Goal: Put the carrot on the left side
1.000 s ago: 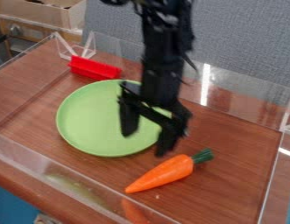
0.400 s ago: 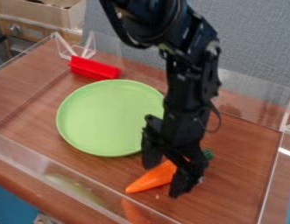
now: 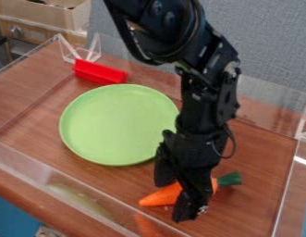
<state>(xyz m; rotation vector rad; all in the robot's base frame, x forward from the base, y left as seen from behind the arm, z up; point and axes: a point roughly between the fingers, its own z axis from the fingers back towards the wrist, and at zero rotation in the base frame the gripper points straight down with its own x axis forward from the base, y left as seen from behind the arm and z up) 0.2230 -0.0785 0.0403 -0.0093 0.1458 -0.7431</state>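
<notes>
Jaws of black gripper (image 3: pixel 180 196) had come down over orange toy carrot (image 3: pixel 164 195), spread wide, one finger each side, no squeeze yet, so grab looked next and carry left after that

Versus earlier frame: gripper lower and nearer camera, carrot between fingers turned a bit flatter, green stem poking out right of jaws, green plate behind them unmoved
</notes>
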